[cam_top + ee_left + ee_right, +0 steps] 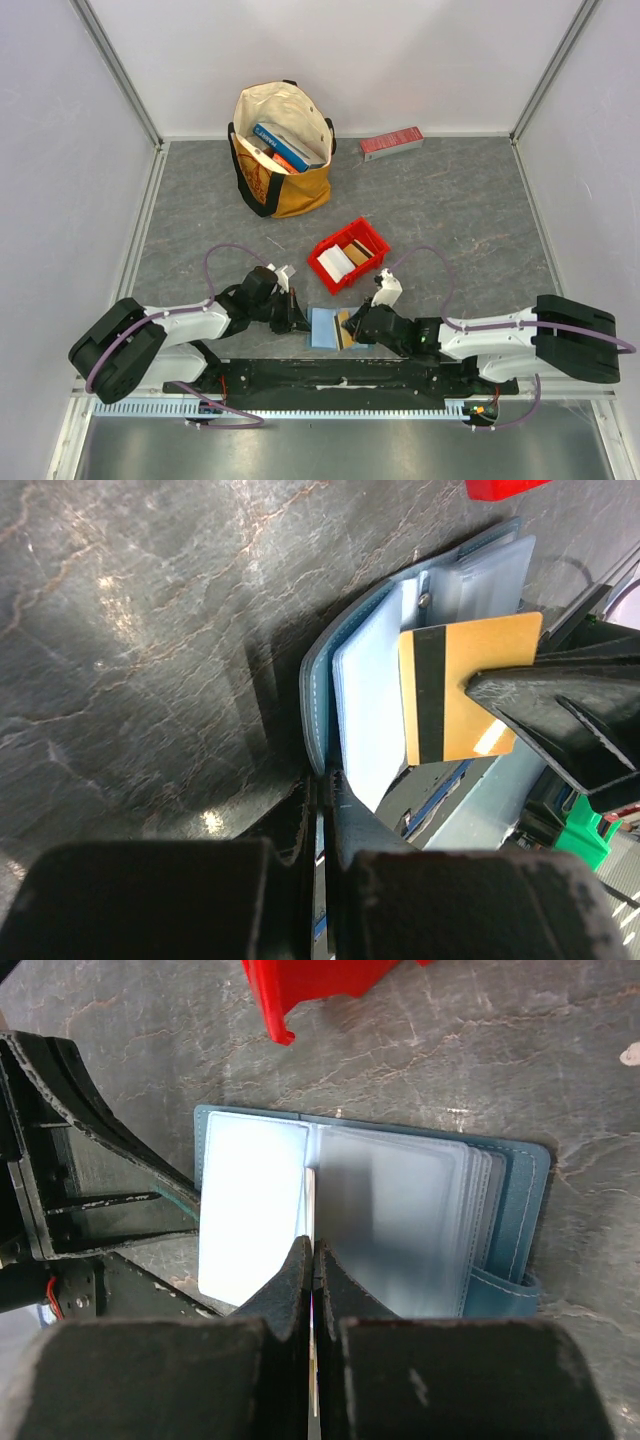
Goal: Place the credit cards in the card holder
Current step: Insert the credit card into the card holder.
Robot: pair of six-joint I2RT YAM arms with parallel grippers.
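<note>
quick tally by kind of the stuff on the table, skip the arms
tote bag: 1
long red box: 1
red bin: 1
card holder: 1
credit cards: 3 visible (tan card in the right gripper, white card and brown card in the bin)
total: 7, books inside the bag not counted

The left gripper (322, 805) is pinched shut on the left edge of the open card holder (365, 710), which lies on the grey marbled table (150, 630). The right gripper (485, 692) clamps a tan card (475, 650), black stripe showing, over the holder's clear sleeves. A red bin (500, 486) corner shows at the top.
</note>
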